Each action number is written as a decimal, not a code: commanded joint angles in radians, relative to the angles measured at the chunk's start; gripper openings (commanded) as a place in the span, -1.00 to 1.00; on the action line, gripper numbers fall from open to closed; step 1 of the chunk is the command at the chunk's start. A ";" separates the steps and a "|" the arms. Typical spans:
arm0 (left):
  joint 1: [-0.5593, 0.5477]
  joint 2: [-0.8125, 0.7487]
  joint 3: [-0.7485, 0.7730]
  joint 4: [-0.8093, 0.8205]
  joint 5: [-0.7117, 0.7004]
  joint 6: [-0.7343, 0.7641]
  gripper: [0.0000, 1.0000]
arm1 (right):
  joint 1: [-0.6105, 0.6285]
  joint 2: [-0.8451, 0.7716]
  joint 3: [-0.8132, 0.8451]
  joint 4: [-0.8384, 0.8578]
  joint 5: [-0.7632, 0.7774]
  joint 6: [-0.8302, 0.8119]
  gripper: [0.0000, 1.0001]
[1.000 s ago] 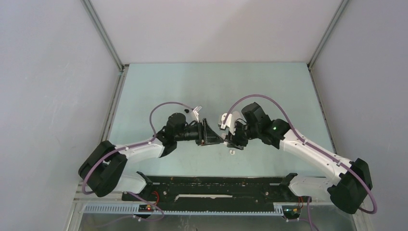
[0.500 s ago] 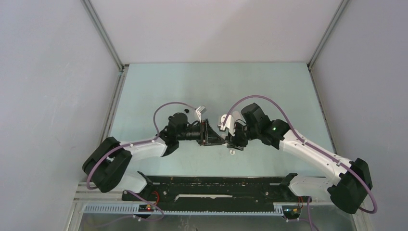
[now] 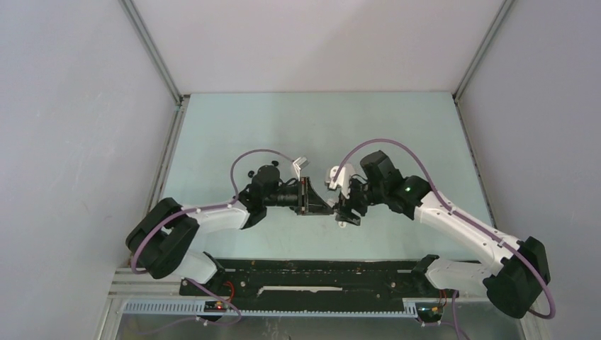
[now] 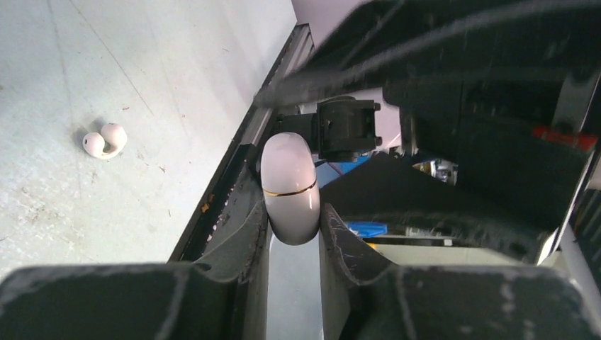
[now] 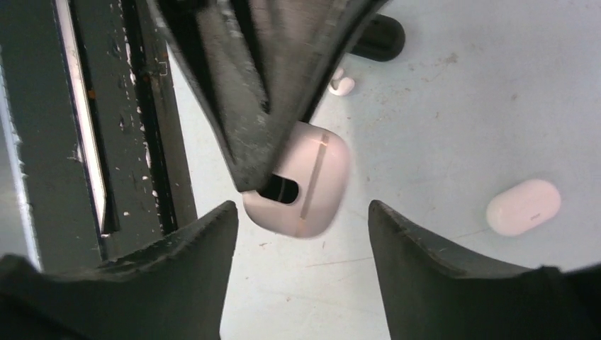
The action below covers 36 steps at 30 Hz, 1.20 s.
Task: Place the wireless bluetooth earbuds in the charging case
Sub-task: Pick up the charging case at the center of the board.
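A white pill-shaped charging case (image 4: 289, 188) with a thin gold seam is held off the table, my left gripper (image 4: 292, 225) shut on its lower end. The same case (image 5: 306, 185) shows in the right wrist view, with the left fingers coming down onto it from above. My right gripper (image 5: 301, 223) is open, its fingertips on either side of the case and apart from it. One white earbud (image 4: 105, 139) lies on the table left of the held case. Another white earbud (image 5: 341, 85) lies beyond the case. In the top view both grippers (image 3: 322, 205) (image 3: 347, 212) meet mid-table.
A second white case (image 5: 523, 206) lies closed on the table at the right. A black case (image 5: 379, 37) lies further off at the top of the right wrist view. The black rail (image 3: 319, 273) runs along the near table edge.
My left gripper has closed onto the white case and the left arm has shifted right. The right gripper has opened wider and now stands apart from the case.
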 commanded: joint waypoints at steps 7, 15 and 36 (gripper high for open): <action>-0.115 -0.189 -0.084 0.076 -0.171 0.385 -0.98 | -0.442 -0.077 0.019 0.070 -0.622 0.259 0.46; -0.293 -0.217 -0.212 0.376 -0.379 0.709 -1.00 | -0.455 0.073 0.090 -0.303 -0.831 -0.068 0.21; -0.295 -0.105 -0.211 0.556 -0.335 0.639 -0.94 | -0.329 0.089 0.098 -0.348 -0.759 -0.138 -0.36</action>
